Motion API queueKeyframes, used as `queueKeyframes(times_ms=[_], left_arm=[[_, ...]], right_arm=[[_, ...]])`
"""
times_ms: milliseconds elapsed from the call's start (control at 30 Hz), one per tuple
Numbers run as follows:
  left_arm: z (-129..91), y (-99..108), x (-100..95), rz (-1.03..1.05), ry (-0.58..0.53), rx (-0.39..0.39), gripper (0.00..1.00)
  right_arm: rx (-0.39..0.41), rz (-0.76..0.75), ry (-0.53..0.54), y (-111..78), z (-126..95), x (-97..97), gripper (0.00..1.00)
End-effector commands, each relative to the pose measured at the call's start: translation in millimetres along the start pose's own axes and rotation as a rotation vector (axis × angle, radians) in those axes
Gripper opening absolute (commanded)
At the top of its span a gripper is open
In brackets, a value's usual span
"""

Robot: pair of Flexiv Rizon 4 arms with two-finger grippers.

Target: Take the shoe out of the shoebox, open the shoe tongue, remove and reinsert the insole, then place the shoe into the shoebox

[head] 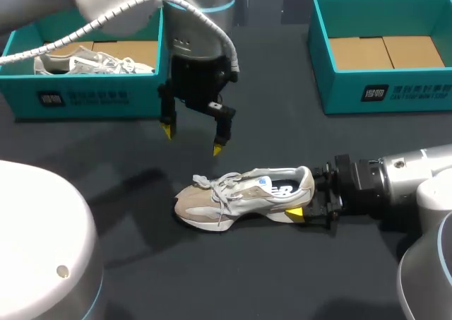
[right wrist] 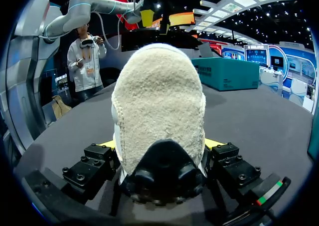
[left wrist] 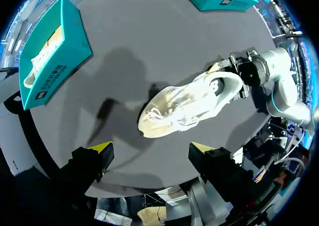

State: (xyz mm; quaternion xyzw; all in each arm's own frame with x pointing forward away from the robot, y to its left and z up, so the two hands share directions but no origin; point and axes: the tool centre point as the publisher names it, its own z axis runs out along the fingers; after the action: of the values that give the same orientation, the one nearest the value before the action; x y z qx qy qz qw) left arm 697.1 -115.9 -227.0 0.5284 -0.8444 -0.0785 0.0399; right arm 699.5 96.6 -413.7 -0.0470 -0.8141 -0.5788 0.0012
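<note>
A grey and white shoe (head: 240, 196) lies on its sole in the middle of the dark table, toe to the left. My right gripper (head: 307, 193) is shut on its heel. In the right wrist view the fuzzy heel (right wrist: 159, 101) fills the space between the right gripper (right wrist: 160, 146) fingers, which touch it on both sides. My left gripper (head: 192, 140) hangs open above the table, just behind the shoe's toe, holding nothing. From the left wrist the shoe (left wrist: 189, 104) lies ahead of the left gripper (right wrist: 151, 148), well apart from its tips.
A teal shoebox (head: 85, 97) at the back left holds a second shoe (head: 92, 62). Another teal shoebox (head: 381, 90) at the back right shows only its cardboard floor. Bare table surrounds the shoe in front and to the left.
</note>
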Motion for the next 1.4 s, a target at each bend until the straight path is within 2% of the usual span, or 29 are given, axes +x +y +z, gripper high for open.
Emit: queueKeyframes(times_ms=[33, 333, 533, 700, 1100, 1267, 1400], left_arm=[[-2.0, -3.8, 9.1, -0.001, -0.027, -0.009, 1.0], [-2.0, -3.8, 9.1, -0.001, -0.027, -0.009, 1.0], [15.2, -6.6, 48.1, -0.172, -0.042, -0.071, 1.0], [30.5, -16.8, 83.3, -0.389, -0.098, -0.048, 1.0], [30.5, -16.8, 83.3, -0.389, -0.098, -0.048, 1.0], [41.0, -41.8, 92.3, -0.549, -0.093, -0.159, 1.0], [49.2, -49.3, 105.0, -0.616, -0.123, -0.179, 1.0]], right_arm=[[0.005, 0.001, -0.001, -1.4, 5.0, -2.3, 0.0], [0.005, 0.001, -0.001, -1.4, 5.0, -2.3, 0.0], [0.005, 0.001, -0.001, -1.4, 5.0, -2.3, 0.0], [0.005, 0.001, -0.001, -1.4, 5.0, -2.3, 0.0], [0.005, 0.001, -0.001, -1.4, 5.0, -2.3, 0.0], [0.005, 0.001, -0.001, -1.4, 5.0, -2.3, 0.0], [0.005, 0.001, -0.001, -1.4, 5.0, -2.3, 0.0]])
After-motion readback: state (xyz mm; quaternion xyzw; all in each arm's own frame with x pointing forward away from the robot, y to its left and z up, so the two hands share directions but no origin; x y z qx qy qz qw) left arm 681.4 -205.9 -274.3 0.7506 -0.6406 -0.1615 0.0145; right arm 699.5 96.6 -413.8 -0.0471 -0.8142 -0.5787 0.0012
